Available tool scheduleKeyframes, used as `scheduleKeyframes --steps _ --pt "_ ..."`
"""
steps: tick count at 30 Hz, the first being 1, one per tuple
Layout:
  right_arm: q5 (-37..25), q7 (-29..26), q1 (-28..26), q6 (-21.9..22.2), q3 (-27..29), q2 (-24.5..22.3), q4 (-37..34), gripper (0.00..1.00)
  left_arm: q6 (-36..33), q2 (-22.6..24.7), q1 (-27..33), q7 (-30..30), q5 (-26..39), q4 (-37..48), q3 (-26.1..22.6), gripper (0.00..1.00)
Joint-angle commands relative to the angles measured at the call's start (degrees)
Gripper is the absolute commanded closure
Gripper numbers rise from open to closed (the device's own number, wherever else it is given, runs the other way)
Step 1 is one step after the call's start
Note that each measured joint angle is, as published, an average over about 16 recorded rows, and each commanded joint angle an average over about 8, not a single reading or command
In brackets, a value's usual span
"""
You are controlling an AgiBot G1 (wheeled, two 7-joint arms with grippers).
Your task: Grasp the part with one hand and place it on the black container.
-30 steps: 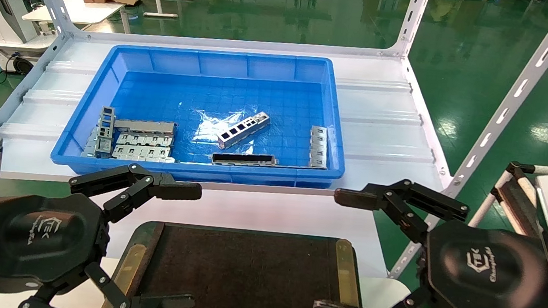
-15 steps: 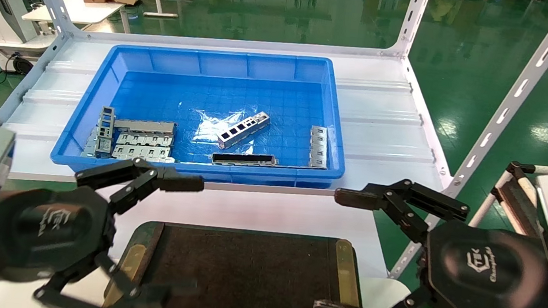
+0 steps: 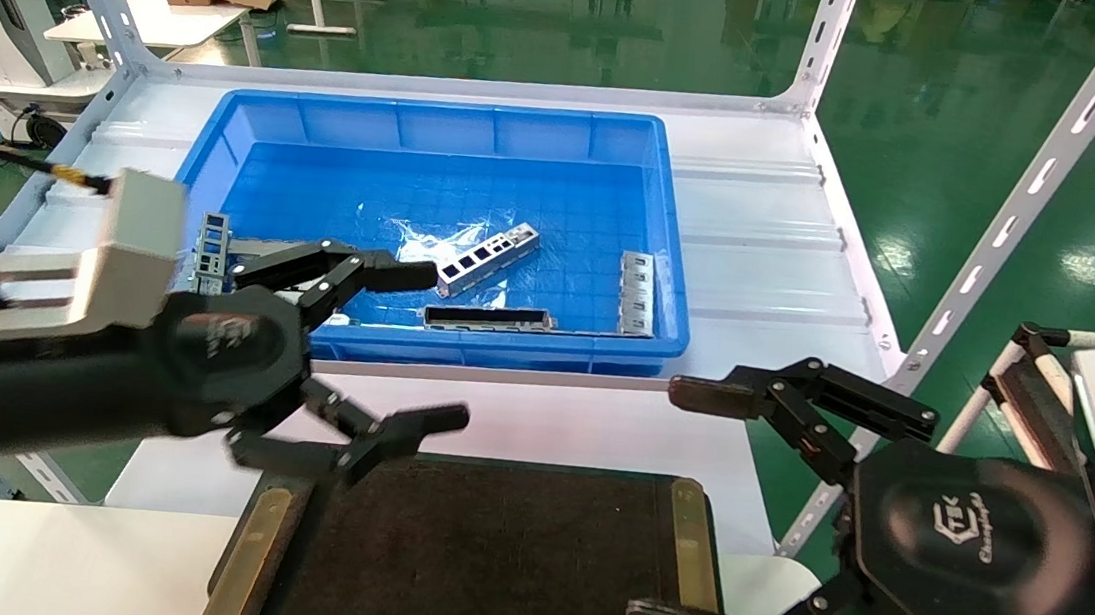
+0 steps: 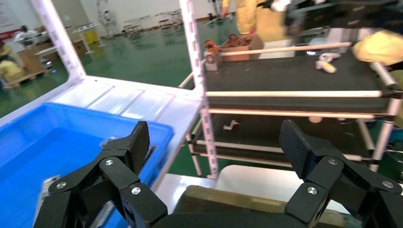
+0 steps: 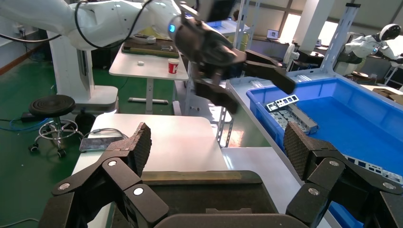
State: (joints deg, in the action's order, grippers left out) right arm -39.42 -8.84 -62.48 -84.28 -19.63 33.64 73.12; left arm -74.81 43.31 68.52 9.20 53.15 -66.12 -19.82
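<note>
Left gripper (image 3: pixel 388 342) over near rim of blue bin (image 3: pixel 254 119), fingers spread wide, holding nothing. Part (image 3: pixel 487 259) lies diagonal on bin floor, mid-bin, just beyond upper fingertip, not touching. Black container (image 3: pixel 483 563) on worktop (image 3: pixel 763 258) in front of bin, bare. Right gripper (image 3: pixel 679 506) parked at container's right edge, wide open, nothing held.
</note>
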Motion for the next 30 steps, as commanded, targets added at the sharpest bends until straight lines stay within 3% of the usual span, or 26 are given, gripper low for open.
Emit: scheduleKeyframes --steps 1,16,30 --pt "0.0 0.0 0.0 0.0 0.0 0.0 0.0 0.0 0.95 1.12 0.98 -0.28 1.45 1.44 -0.61 0.0" --pt "0.01 0.01 -0.01 0.01 -0.02 -0.01 0.0 0.0 15.08 17.09 10.82 -6.49 12.98 22.96 -5.5 0.0" --pt "0.02 0.02 -0.01 0.01 -0.04 -0.01 0.0 0.0 26.24 30.47 20.95 -15.62 19.14 47.62 -8.06 0.0"
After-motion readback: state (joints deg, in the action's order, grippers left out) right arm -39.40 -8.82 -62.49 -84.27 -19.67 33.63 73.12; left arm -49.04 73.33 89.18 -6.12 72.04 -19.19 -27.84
